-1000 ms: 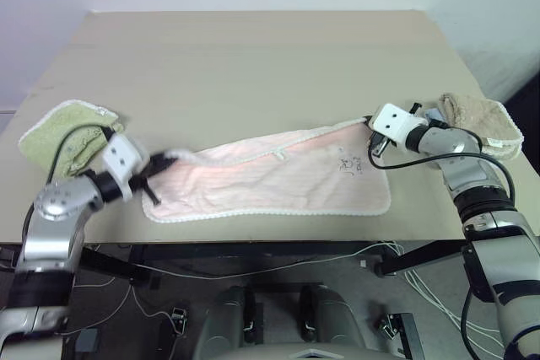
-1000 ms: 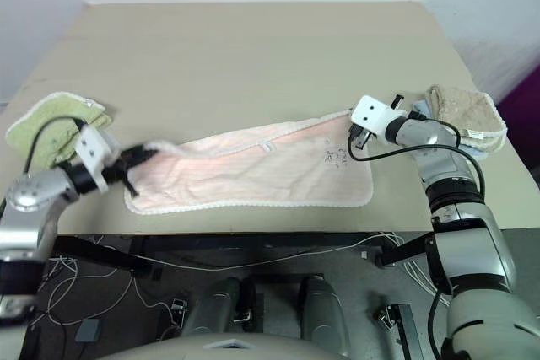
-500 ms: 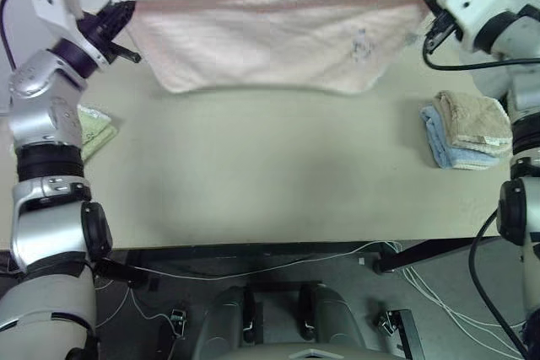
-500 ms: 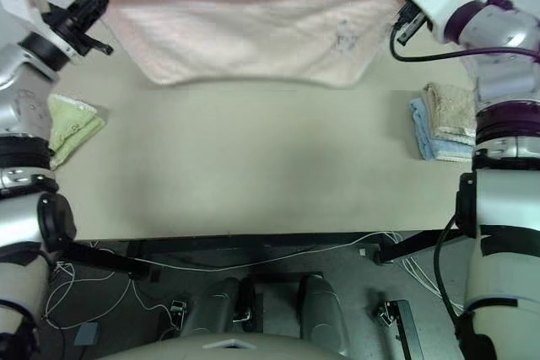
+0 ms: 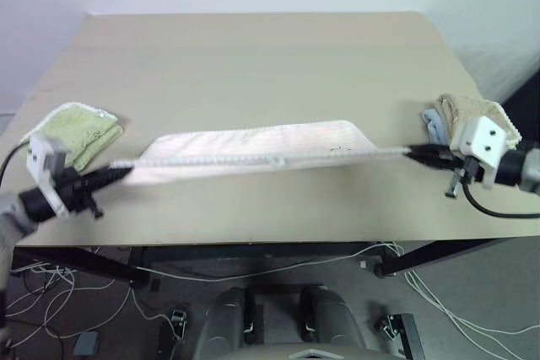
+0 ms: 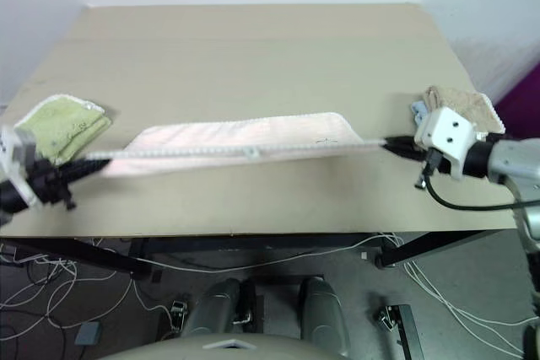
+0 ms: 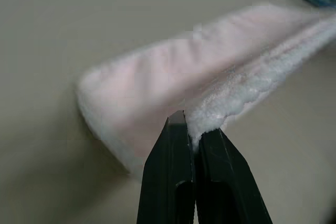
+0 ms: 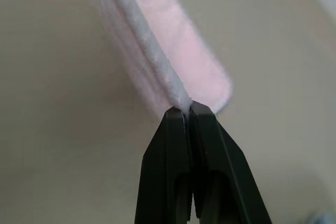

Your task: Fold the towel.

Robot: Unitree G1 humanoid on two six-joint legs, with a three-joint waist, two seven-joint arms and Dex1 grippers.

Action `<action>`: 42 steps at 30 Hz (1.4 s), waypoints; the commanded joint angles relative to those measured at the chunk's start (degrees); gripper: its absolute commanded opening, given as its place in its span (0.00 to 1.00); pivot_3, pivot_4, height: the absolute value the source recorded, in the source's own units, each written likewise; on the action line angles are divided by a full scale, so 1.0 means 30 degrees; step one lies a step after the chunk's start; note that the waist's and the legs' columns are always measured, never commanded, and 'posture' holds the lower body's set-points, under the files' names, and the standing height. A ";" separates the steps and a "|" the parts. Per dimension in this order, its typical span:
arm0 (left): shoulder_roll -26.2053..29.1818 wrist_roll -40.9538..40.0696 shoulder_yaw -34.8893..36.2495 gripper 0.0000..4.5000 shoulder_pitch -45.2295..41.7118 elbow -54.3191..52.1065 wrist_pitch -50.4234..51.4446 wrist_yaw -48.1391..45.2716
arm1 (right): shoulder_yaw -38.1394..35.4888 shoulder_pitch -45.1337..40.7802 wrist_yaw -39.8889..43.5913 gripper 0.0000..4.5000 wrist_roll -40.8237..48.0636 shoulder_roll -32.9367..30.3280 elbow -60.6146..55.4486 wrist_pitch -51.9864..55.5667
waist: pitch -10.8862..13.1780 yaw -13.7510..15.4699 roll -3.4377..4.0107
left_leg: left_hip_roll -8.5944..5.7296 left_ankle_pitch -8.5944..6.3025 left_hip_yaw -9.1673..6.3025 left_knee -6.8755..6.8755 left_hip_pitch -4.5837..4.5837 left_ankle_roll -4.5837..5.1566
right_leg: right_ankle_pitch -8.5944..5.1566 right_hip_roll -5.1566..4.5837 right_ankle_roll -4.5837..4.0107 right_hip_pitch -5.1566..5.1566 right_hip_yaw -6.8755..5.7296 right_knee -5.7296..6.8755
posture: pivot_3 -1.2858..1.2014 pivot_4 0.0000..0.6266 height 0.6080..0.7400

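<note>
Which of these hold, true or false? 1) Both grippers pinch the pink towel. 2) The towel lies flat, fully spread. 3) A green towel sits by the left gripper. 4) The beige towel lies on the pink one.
1) True: left gripper and right gripper are shut on the towel.
2) False: its white edge is stretched taut between the grippers, the rest draped on the table.
3) True: green towel.
4) False: beige towel sits apart, beside the right gripper.
</note>
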 commanded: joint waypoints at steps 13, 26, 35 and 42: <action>-0.0770 0.1406 0.0085 0.00 -0.2253 0.0262 -0.0013 0.3992 | 0.3587 -0.5728 -0.1457 0.00 -0.3755 0.1194 0.3767 -0.0943 | -0.0006 -0.0012 0.0036 | 0.0002 0.0003 -0.0025 -0.0050 -0.0024 -0.0010 | 0.0009 0.0024 -0.0100 -0.0066 -0.0018 -0.0159 | 0.52 0.24 1.00; -0.1824 0.5780 -0.4217 0.00 -0.5845 0.4655 -0.3710 0.5046 | 0.7259 -1.2158 -0.3190 0.00 -0.7890 0.4878 1.2797 -0.4626 | -0.0002 -0.0060 0.0028 | -0.0014 0.0103 0.0048 -0.0039 -0.0123 -0.0048 | 0.0065 0.0044 -0.0010 -0.0072 -0.0042 -0.0122 | 0.52 0.24 1.00; -0.2166 0.6551 -0.4919 0.23 -0.6656 0.6027 -0.4249 0.5234 | 0.7387 -1.4231 -0.4261 0.23 -0.8688 0.6109 1.6464 -0.6355 | -0.0003 -0.0083 0.0028 | -0.0017 0.0113 0.0061 -0.0026 -0.0120 -0.0045 | 0.0080 0.0074 0.0020 -0.0071 -0.0047 -0.0076 | 0.52 0.24 1.00; -0.2155 0.6224 -0.4358 0.76 -0.6340 0.5804 -0.4050 0.5468 | 0.6819 -1.4086 -0.4594 0.76 -0.8461 0.5724 1.6330 -0.6503 | -0.0002 -0.0121 0.0029 | -0.0018 0.0113 0.0060 -0.0014 -0.0112 -0.0046 | 0.0079 0.0072 0.0024 -0.0072 -0.0046 -0.0035 | 0.52 0.24 1.00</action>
